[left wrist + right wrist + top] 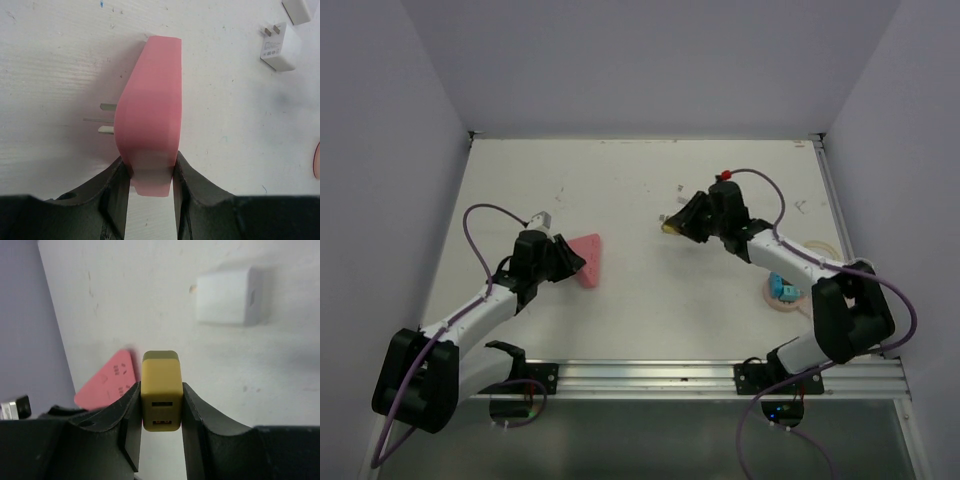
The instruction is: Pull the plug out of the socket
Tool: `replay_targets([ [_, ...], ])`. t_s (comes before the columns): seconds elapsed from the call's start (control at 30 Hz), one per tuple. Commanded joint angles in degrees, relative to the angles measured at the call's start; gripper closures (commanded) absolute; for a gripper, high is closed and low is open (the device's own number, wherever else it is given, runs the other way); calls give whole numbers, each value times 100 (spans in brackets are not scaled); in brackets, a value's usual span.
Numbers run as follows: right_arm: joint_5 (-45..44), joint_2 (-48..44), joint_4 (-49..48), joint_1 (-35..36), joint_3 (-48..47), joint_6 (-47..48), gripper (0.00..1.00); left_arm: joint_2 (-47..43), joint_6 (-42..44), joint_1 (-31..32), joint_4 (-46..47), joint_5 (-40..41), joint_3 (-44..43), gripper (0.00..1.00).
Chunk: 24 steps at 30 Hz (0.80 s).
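1. Pink plastic, hard and smooth: one socket block [150, 100], narrow end clamped between the fingers of the left claw [150, 170], three metal prongs [105, 119] sticking out sideways. Low over the worktop [50, 60] or resting on it, impossible to tell which.
2. Further out, one yellow plug [160, 367], a stiff little block with two ports facing the wrist camera, pinched by its flat sides in the right claw [161, 388]. Well apart from the socket block, so already pulled free by the look of it.
3. Probably light and rigid, a touch slippery; best gripped across the flat sides, never by the prongs.
4. Beyond, two white chargers [279, 47] lying loose; off to the right, one tape roll [785, 300].
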<state>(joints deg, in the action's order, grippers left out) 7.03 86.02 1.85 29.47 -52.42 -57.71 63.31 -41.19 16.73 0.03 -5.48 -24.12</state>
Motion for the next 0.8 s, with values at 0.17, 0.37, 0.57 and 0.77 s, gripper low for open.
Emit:
replay_targets([
  [0.17, 1696, 457, -800, -2208, -267, 752, 100, 120, 366, -65, -583, 29, -23, 100],
  [0.37, 2101, 1644, -1133, -2754, -1225, 710, 100, 252, 392, -65, -487, -111, -75, 100],
  [0.57, 2382, 2963, -1520, -2868, -2201, 516, 96, 375, 454, -65, -434, -129, -84, 100],
  [0.77, 2391, 3702, -1767, -2868, -2764, 480, 89, 463, 507, -65, -399, -173, -146, 100],
])
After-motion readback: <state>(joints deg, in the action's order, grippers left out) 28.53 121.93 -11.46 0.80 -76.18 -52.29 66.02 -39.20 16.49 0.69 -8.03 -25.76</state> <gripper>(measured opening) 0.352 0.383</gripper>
